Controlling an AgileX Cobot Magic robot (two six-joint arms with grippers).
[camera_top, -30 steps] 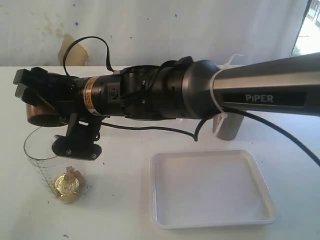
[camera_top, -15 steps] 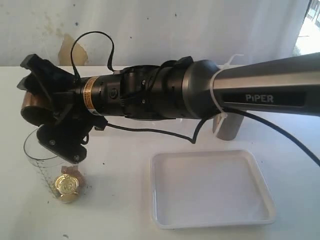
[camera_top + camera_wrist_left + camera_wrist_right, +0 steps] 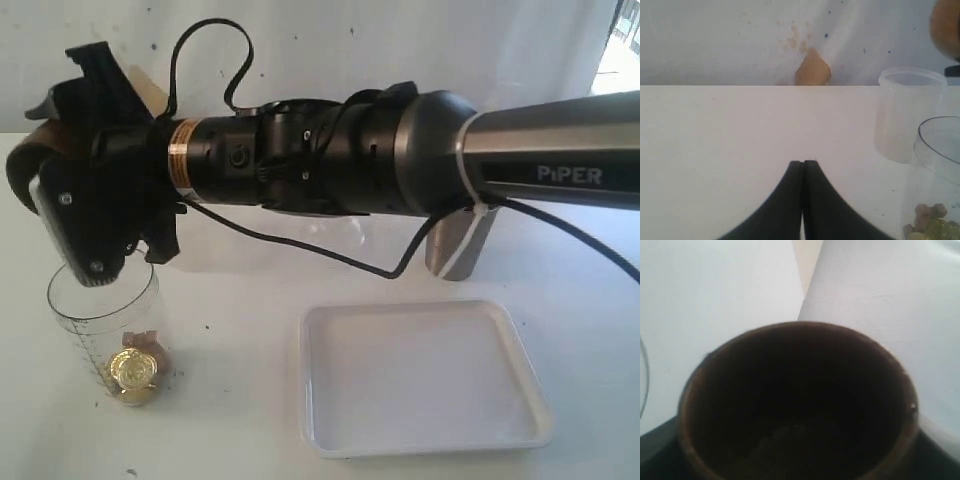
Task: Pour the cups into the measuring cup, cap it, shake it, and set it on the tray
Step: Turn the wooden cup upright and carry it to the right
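- Upper left of the exterior frame: right gripper [image 3: 62, 120] has its jaws spread wide around the wooden cup [image 3: 18, 172], pinching it by the sides. The cup is off the table and tipped over on its side.
- The right wrist view looks straight into that cup. The inside is dark, so I can't tell if anything is in it.
- Lower left: the measuring cup [image 3: 100, 330] stands upright on the white table [image 3: 240, 400], below and just right of the wooden cup. It has no cap on. The scale is printed down its left side.
- A small pile of gold and tan bits [image 3: 135, 372] sits in the bottom of the measuring cup.
- The right arm [image 3: 400, 165] runs across the upper half, from the right edge to the gripper.
- Lower centre to right: the tray [image 3: 420, 380] lies flat on the table, well apart from the measuring cup.
- Right of centre, behind the tray: the steel tumbler [image 3: 440, 240] stands upright, its top hidden by the arm.
- Left gripper [image 3: 802, 167] shows only in its own wrist view: jaws pressed together with nothing between them, well above bare table.
- Same view: a small frosted plastic tub [image 3: 910, 115] stands just beside the measuring cup, on the wall side.
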